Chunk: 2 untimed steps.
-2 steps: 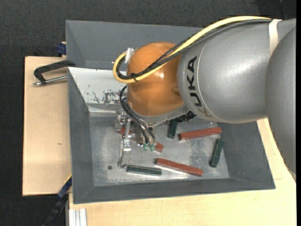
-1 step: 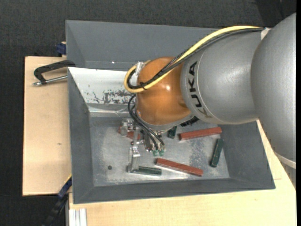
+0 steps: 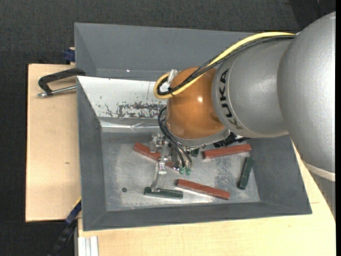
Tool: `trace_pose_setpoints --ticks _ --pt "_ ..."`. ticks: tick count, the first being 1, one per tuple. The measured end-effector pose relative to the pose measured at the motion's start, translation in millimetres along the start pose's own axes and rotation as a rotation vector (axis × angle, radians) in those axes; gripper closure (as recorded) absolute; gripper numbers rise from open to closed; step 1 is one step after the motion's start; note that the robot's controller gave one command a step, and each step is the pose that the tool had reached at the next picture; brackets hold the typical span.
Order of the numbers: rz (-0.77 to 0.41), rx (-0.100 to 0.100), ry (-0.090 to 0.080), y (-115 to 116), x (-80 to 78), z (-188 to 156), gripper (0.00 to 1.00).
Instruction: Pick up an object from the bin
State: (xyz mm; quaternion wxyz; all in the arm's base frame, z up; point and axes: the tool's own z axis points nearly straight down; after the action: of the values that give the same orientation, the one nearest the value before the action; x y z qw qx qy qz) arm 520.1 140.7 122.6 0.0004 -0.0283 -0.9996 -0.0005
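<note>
Green stick (image 3: 166, 193): dark and slim, lying flat on the near side of the floor, left of middle, running left to right.
Gripper (image 3: 157, 183): down low in the bin, its tip at the left end of that green stick. Whether it touches the stick or hangs just above it, I cannot tell.
Grip: cannot tell whether it is spread or closed, and nothing shows clearly between its tips.
Near red stick (image 3: 202, 189): just right of the green stick, lying at a slight angle, with its left end close to the green stick's right end.
Left red stick (image 3: 145, 150): on the far-left side of the gripper, close by, with its right end running under the wrist.
Right red stick (image 3: 226, 152): well to the right, towards the far side, partly tucked under the arm.
Right green stick (image 3: 245, 173): at the right of the floor, pointing near to far, apart from the rest.
Orange cover (image 3: 194, 108): part of the wrist, hanging over the middle of the bin and hiding the floor beneath it.
Bin (image 3: 90, 159): grey, with sloping walls. The sticks are scattered rather than heaped.
Step in hand: by my reading, the reach down to the pick. No lift is under way, since the green stick lies flat on the floor.
Next move calls for: squaring up across the thin stick, closing on it firmly, then lifting straight up clear of the near red stick. An end hold may let the stick swing or slip.
</note>
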Motion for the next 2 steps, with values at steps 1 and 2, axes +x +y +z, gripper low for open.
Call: trace_pose_setpoints --ticks 1,2 --pt "0.012 0.000 -0.002 -8 5.5 22 0.00" --pt "-0.030 -0.002 -0.005 -2 -46.0 43 0.00"
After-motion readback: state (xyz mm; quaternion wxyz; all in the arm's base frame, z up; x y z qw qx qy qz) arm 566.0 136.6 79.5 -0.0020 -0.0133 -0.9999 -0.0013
